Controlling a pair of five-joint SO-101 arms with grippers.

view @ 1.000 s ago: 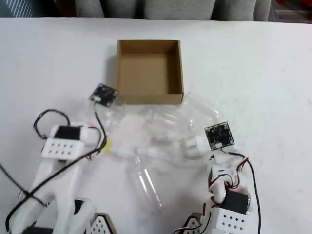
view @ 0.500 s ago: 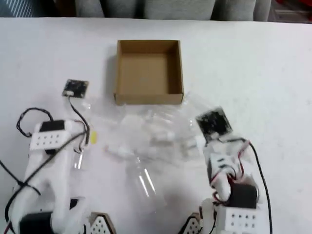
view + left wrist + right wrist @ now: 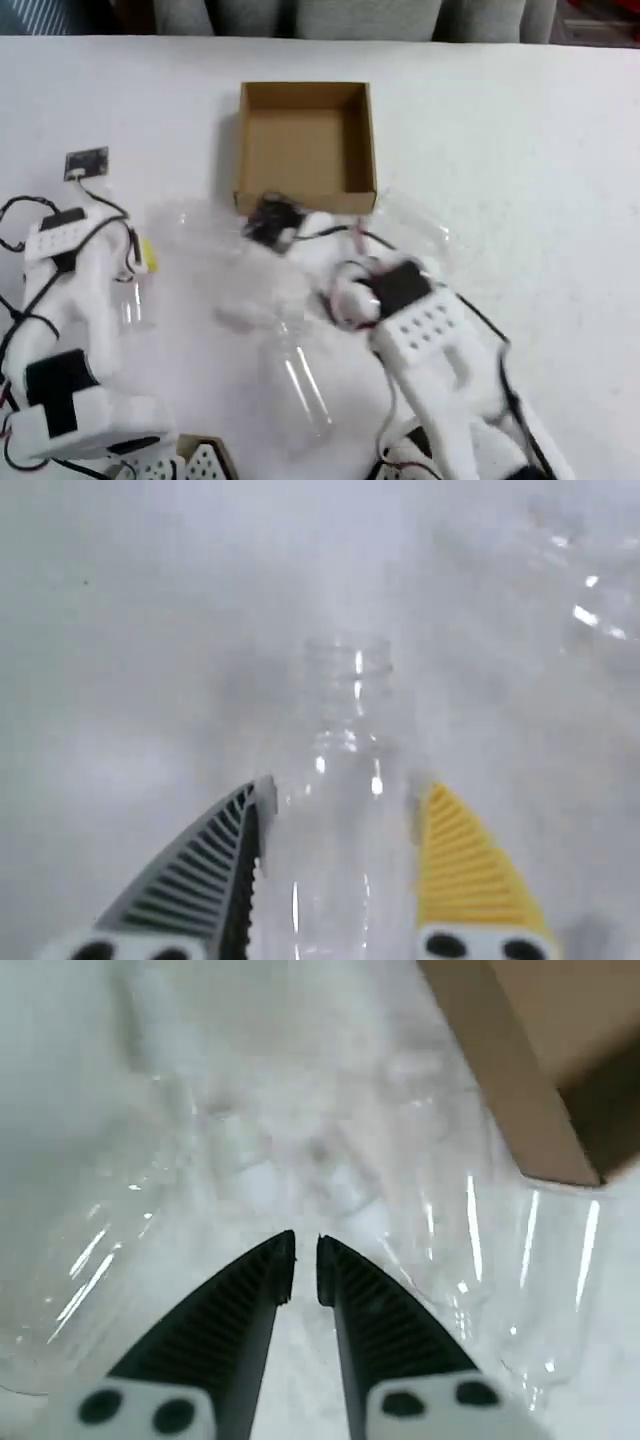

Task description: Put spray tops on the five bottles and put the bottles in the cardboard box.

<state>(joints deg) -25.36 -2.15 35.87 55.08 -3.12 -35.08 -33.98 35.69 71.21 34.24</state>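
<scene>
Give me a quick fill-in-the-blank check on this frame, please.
1. The cardboard box is ___.
2. The left tool has one grey finger and one ___ finger.
3. The clear bottle between those fingers has ___ spray top on its neck.
Missing words: empty; yellow; no.

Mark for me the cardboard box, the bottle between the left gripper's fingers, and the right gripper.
cardboard box [image 3: 340, 202], high view, its near wall.
bottle [image 3: 340, 820], left wrist view, clear body below the neck.
right gripper [image 3: 304, 1260], right wrist view, midway between its fingertips.
</scene>
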